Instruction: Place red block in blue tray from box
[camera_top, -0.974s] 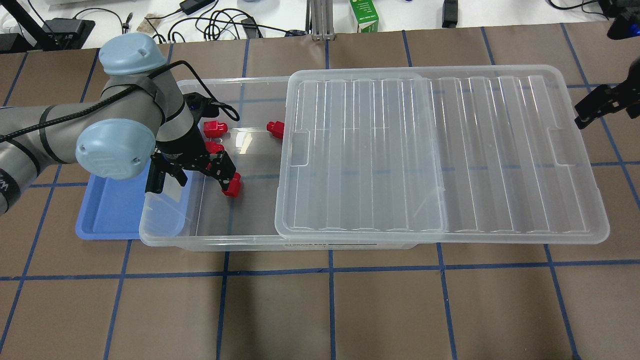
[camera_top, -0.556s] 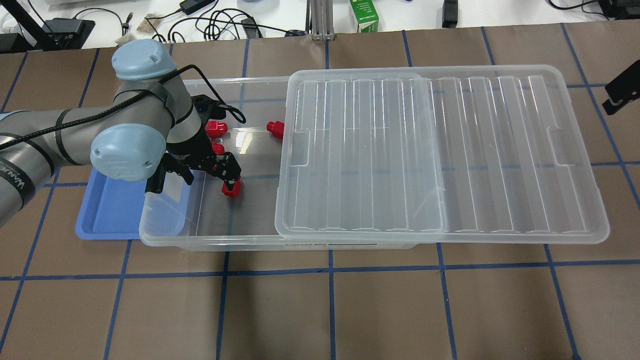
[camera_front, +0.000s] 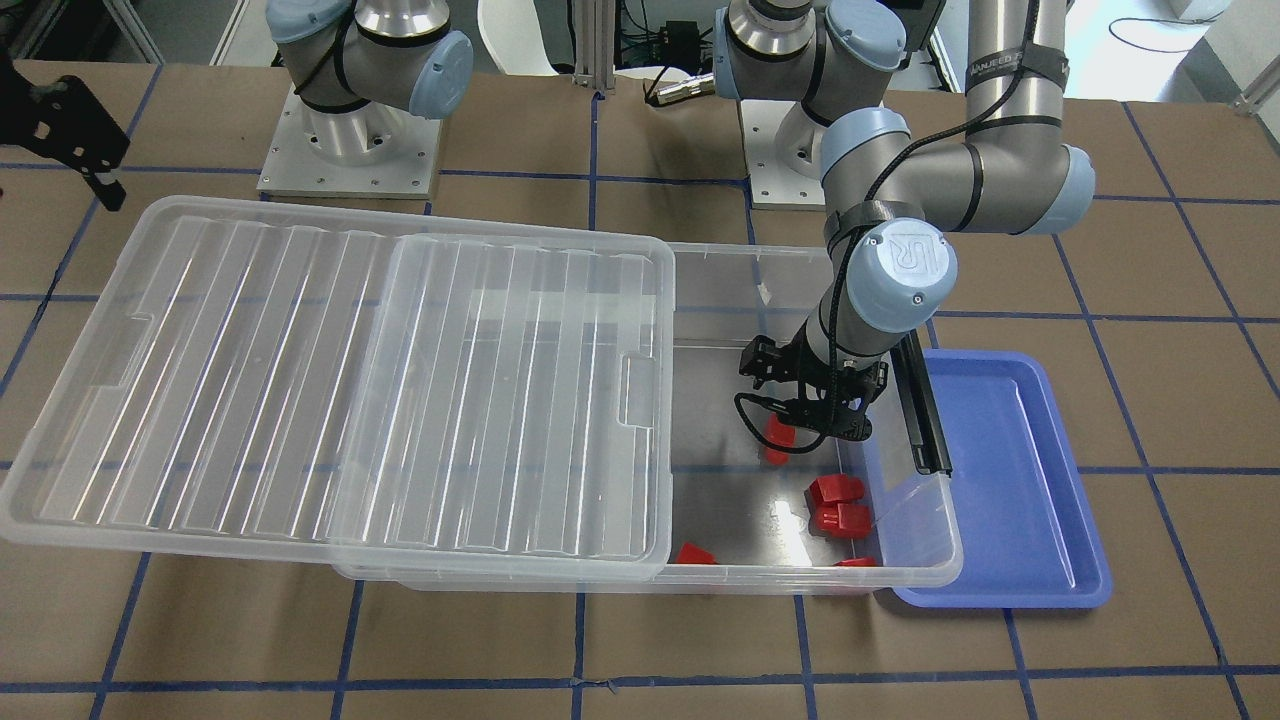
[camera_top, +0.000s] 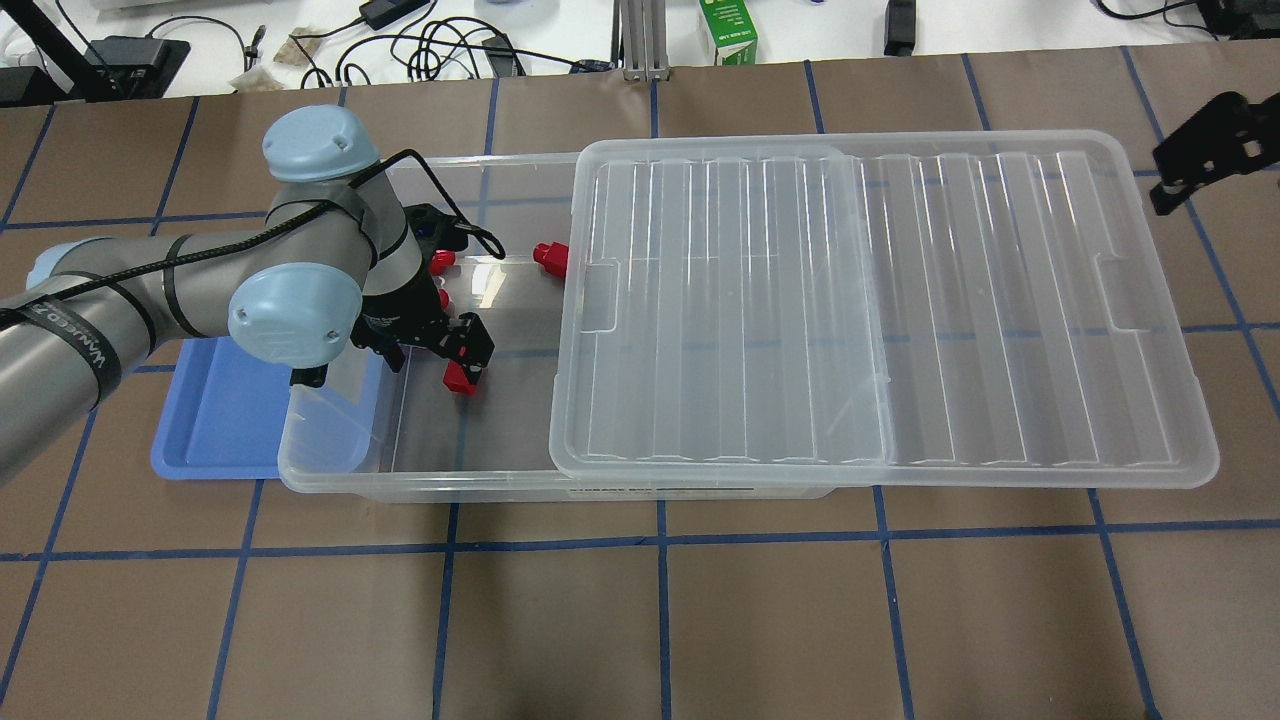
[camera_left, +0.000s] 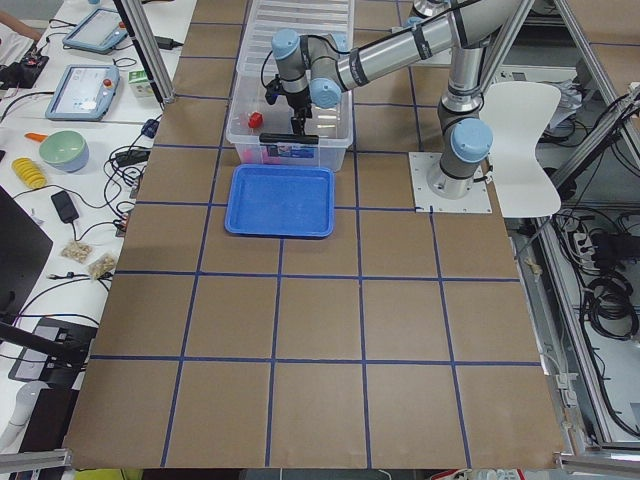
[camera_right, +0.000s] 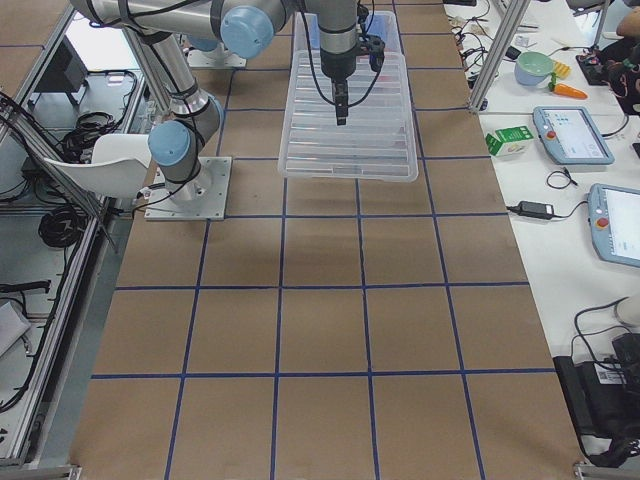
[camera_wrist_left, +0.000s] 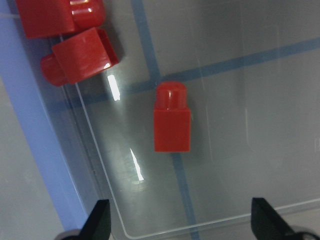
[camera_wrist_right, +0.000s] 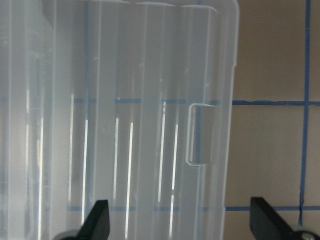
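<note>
The clear box (camera_top: 420, 482) has its ribbed lid (camera_top: 900, 300) slid off to the right, so its left end is uncovered. My left gripper (camera_top: 395, 362) is open and empty inside that end, above a red block (camera_top: 460, 378). In the left wrist view the red block (camera_wrist_left: 172, 120) lies flat on the box floor, ahead of and between the wide-apart fingertips (camera_wrist_left: 100, 220). Other red blocks (camera_front: 838, 503) lie close by, and one red block (camera_top: 548, 258) sits at the lid's edge. The blue tray (camera_top: 215, 420) lies empty beside the box's left end. My right gripper (camera_wrist_right: 182, 225) is open and empty over the lid's far end.
The box's black bar latch (camera_front: 925, 410) stands on the short side next to the blue tray (camera_front: 1010, 480). The lid (camera_front: 300, 380) overhangs the box on my right. Cables and a green carton (camera_top: 728, 30) lie beyond the table's far edge.
My left arm has moved down, bringing the open gripper over the red block. My right gripper has shifted at the right edge of the overhead view.
</note>
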